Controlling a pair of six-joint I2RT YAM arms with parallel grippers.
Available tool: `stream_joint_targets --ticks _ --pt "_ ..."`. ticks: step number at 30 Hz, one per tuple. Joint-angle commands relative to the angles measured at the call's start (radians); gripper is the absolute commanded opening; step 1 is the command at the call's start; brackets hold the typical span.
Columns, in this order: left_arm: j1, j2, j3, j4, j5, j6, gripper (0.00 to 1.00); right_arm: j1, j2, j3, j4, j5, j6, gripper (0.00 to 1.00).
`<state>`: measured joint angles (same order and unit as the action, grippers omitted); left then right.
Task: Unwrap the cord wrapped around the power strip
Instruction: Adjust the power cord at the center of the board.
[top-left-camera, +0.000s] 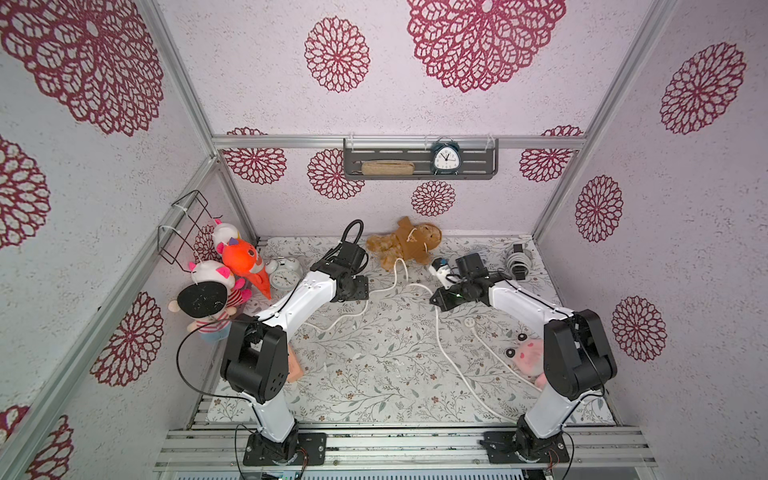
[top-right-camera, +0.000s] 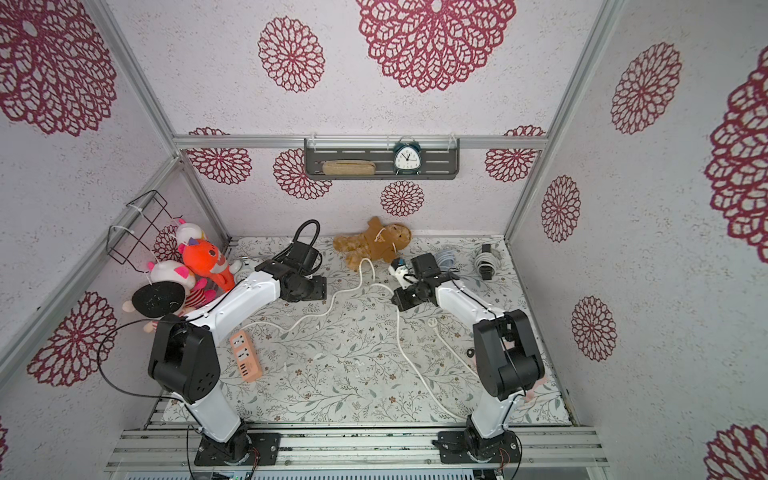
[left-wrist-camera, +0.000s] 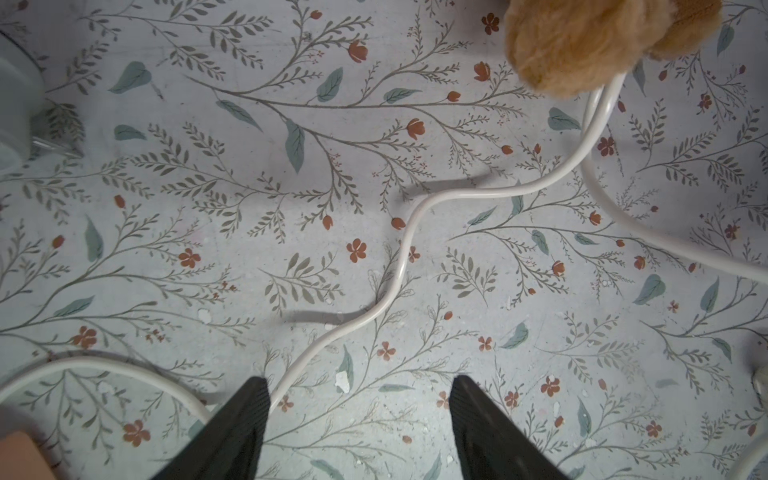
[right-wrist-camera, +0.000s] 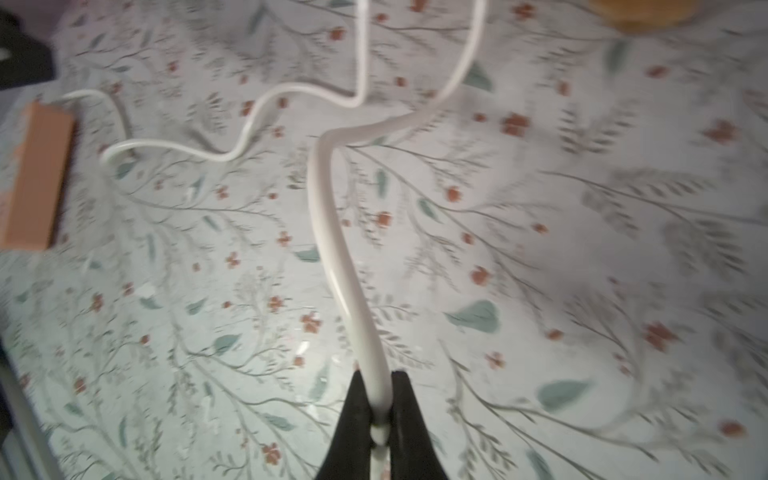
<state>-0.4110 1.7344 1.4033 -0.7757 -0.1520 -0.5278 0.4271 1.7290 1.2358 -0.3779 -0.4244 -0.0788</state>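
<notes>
The salmon power strip (top-right-camera: 246, 356) lies flat on the mat by my left arm's base; it also shows in the right wrist view (right-wrist-camera: 35, 174). Its white cord (top-right-camera: 415, 365) is off the strip and snakes loosely over the mat, with a loop beside the gingerbread toy. A hand's breadth above the mat, just right of centre, my right gripper (right-wrist-camera: 378, 374) is shut on the cord (right-wrist-camera: 332, 232). My left gripper (left-wrist-camera: 359, 382) hangs open over the mat. The cord (left-wrist-camera: 399, 266) runs in beside one finger (left-wrist-camera: 253, 399), and nothing is pinched between the jaws.
A gingerbread plush (top-left-camera: 405, 245) lies at the back middle. An alarm clock (top-left-camera: 286, 272) and plush toys (top-left-camera: 237, 266) crowd the back left. A wound grey cable (top-left-camera: 517, 259) sits back right, and a pink plush (top-left-camera: 528, 353) lies by my right arm. The cord's white plug (top-left-camera: 469, 322) rests at mid-right.
</notes>
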Motion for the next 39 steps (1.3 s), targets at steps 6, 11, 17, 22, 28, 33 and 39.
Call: stream_joint_targets --ticks 6,11,17,22,28,33,39 --pt "0.171 -0.244 -0.134 -0.076 -0.079 -0.067 0.7 0.248 0.126 0.112 -0.079 -0.263 -0.125 0.0" --pt "0.211 -0.275 -0.17 -0.049 -0.042 -0.06 0.71 0.314 0.137 0.104 -0.138 -0.377 -0.244 0.07" --pt "0.162 -0.158 -0.154 0.024 0.034 0.014 0.77 0.282 0.073 0.052 -0.118 -0.381 -0.222 0.5" --pt "0.1 -0.031 -0.071 0.062 0.029 0.04 0.79 0.171 -0.019 -0.031 0.008 -0.244 -0.031 0.59" --pt "0.048 0.102 0.05 0.074 -0.061 0.078 0.95 0.07 -0.141 -0.134 0.123 -0.13 0.105 0.57" --pt "0.043 0.21 0.108 0.136 -0.02 0.107 1.0 0.045 -0.159 -0.147 0.119 -0.087 0.121 0.56" --pt "0.035 0.284 0.105 0.088 0.021 0.099 0.92 -0.031 -0.21 -0.177 0.143 -0.06 0.159 0.56"
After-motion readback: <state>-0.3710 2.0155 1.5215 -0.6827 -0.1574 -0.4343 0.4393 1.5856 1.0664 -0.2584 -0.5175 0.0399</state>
